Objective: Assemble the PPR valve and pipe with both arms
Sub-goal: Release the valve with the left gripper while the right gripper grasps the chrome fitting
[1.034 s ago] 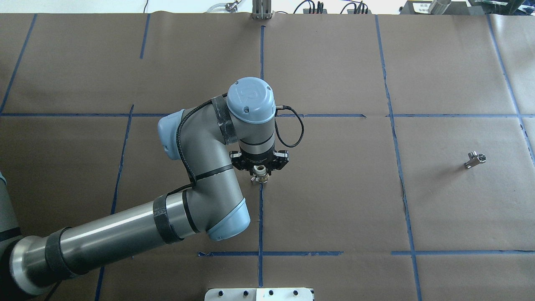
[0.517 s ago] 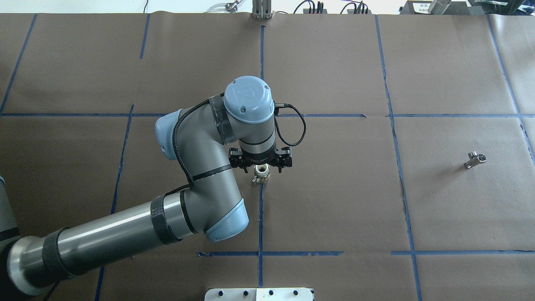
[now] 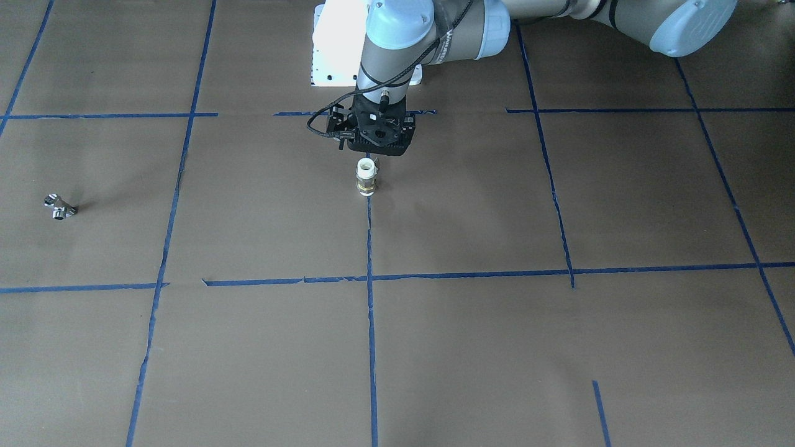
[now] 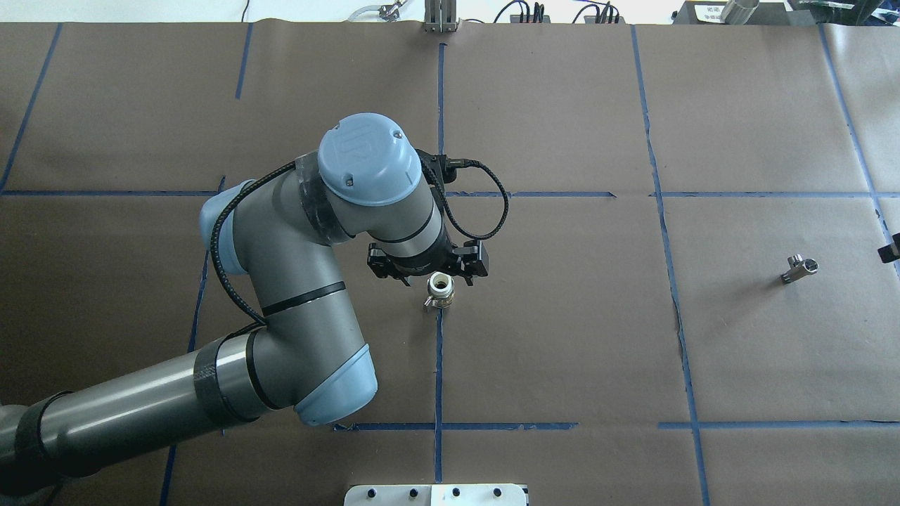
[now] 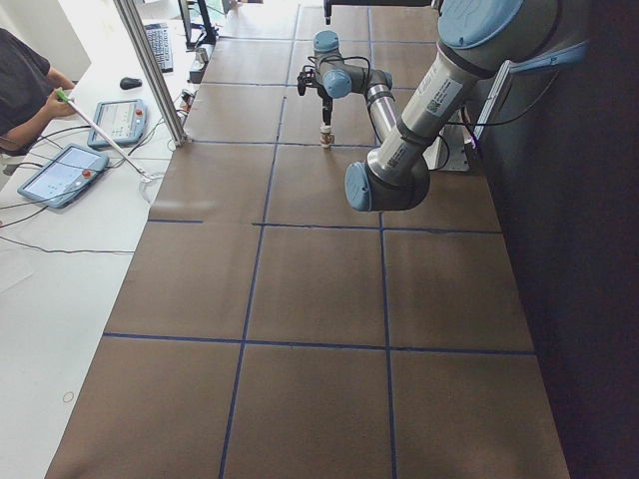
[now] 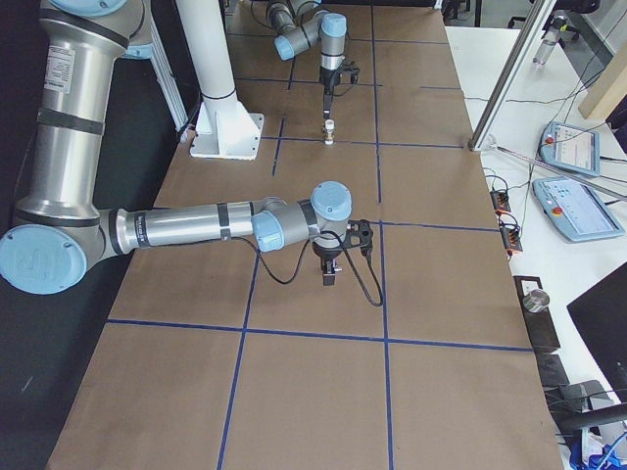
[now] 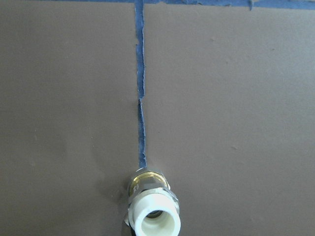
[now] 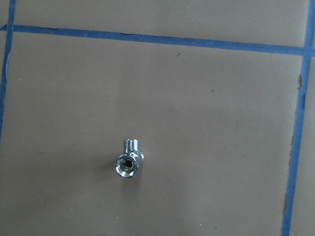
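Note:
The PPR valve, white ends with a brass band, stands upright and free on the blue tape line; it also shows in the front view and at the bottom of the left wrist view. My left gripper hovers just above and behind it, looks open and touches nothing. The pipe, a small silver T fitting, lies far right on the table, alone in the front view and below the right wrist camera. Only a black edge of my right gripper shows beside the pipe; it is empty, but I cannot tell whether it is open.
Brown paper with blue tape lines covers the table. The white base plate sits at the near edge. Teach pendants and cables lie past the far edge. An operator sits at the side bench.
My left arm's wrist has swung left and risen, while its gripper stays by the valve. The valve has not moved. A black part of the right gripper has come in at the right edge.

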